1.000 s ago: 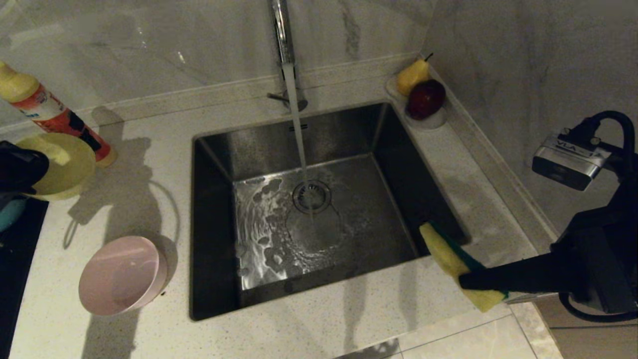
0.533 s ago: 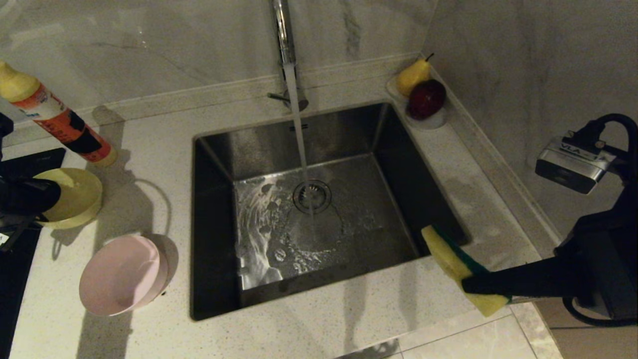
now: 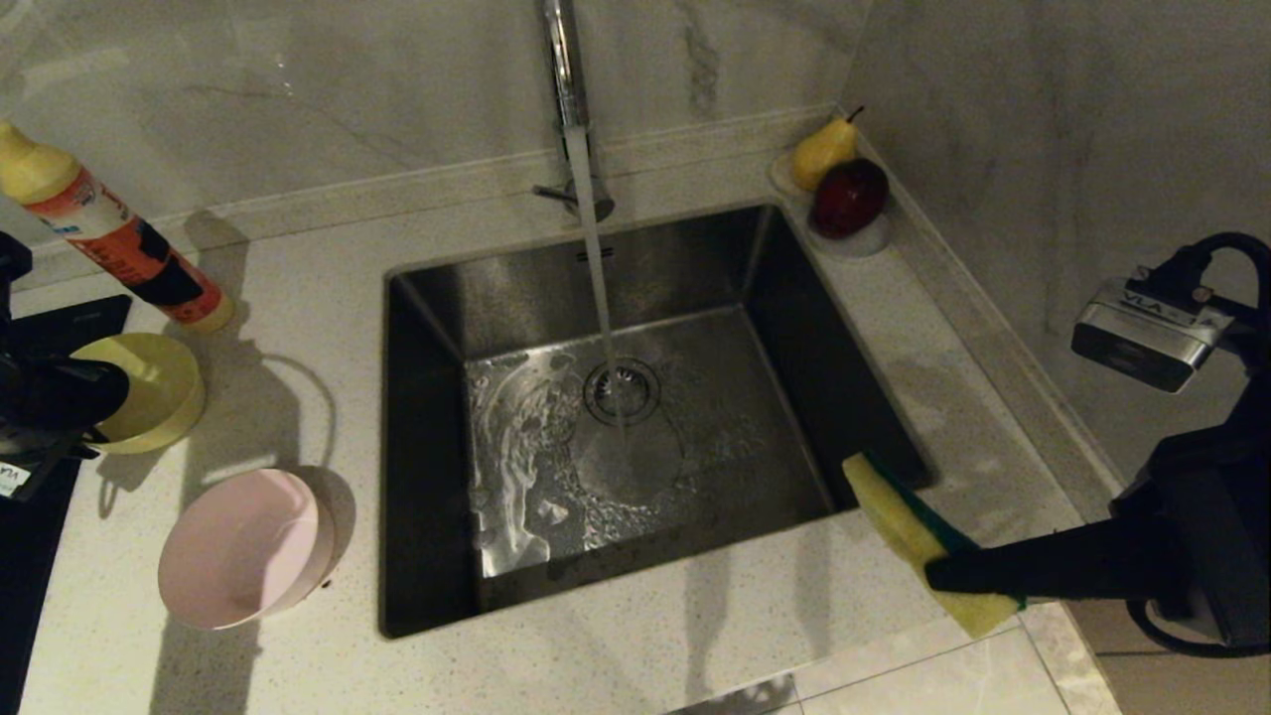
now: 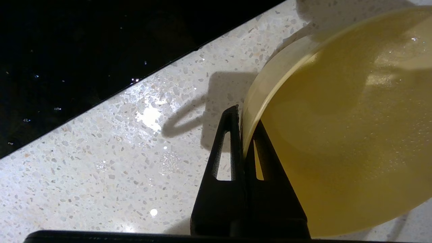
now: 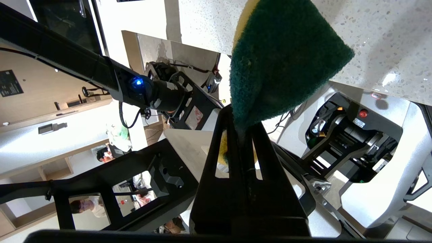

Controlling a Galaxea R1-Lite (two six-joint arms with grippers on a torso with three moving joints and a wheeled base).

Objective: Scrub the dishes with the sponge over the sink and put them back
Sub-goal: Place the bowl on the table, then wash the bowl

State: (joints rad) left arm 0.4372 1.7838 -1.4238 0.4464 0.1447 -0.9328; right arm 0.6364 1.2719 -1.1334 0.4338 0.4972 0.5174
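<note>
Dishes first: the yellow bowl point(image 3: 149, 389) is out on the left of the tabletop point(image 3: 298, 328), well away from the sink point(image 3: 616, 417), and the left gripper point(image 4: 243, 116) has its fingers pinched tight on the rim, one finger inside and one outside. Holding it by the edge like that makes sense, since it leaves the whole inside of the bowl free for scrubbing. From the wrist view the bowl looks tipped up on the rim grip, though I can't tell if it's fully clear of the tabletop or resting on it.

The pink bowl point(image 3: 243, 546) sits closer to the front, upright on its base near the sink's left edge, nobody touching it. There's a blue bowl at the far left, hidden behind the left arm right now.

Over on the right, the right gripper point(image 3: 938, 571) has its fingers clamped on the sponge point(image 3: 909, 531), squeezing one end so most of the pad sticks out over the sink's front right corner. Green scouring side point(image 5: 283, 57) faces the wrist camera, yellow foam on the other side. My guess is it's parked there while the yellow bowl gets set down.

Tap point(image 3: 566, 70) is running straight into the drain point(image 3: 622, 389), so any scrubbing would happen under that stream. There's also a detergent bottle point(image 3: 109, 233) standing behind the yellow bowl, and a pear point(image 3: 822, 151) and an apple point(image 3: 849, 197) in the far corner.
</note>
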